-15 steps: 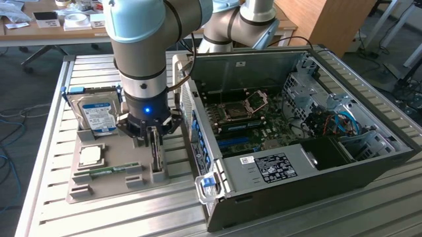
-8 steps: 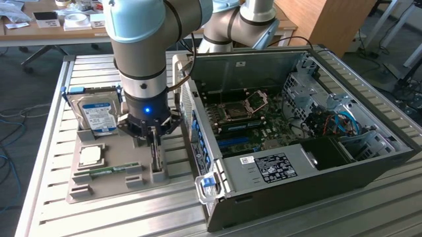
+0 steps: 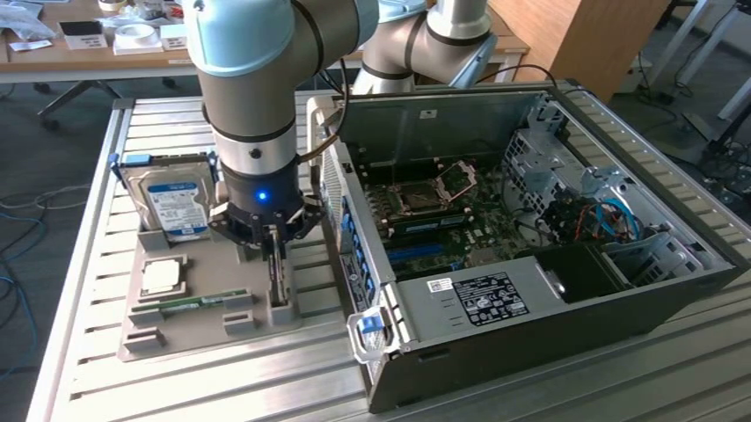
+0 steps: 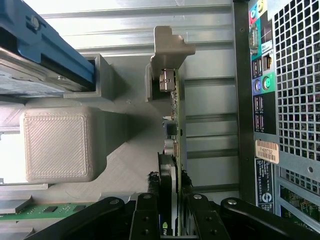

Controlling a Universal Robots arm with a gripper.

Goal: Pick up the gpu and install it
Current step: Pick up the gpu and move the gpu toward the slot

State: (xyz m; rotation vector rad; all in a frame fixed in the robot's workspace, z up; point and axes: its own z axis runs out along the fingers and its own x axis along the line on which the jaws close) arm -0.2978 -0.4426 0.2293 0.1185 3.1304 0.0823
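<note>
Gpu (image 3: 274, 277) stands on edge in the grey holder (image 3: 193, 330), left of centre in the exterior view, just beside the open case (image 3: 657, 290). My hand (image 3: 273, 236) sits over its top edge, straddling the board. It is clamped. The holder rests on the table (image 3: 176, 391).

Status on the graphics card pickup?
Gripper low over the graphics card, gripping it. Card upright on edge in the grey tray, not lifted. Hard drive stands beside it, apart; computer case open.
</note>
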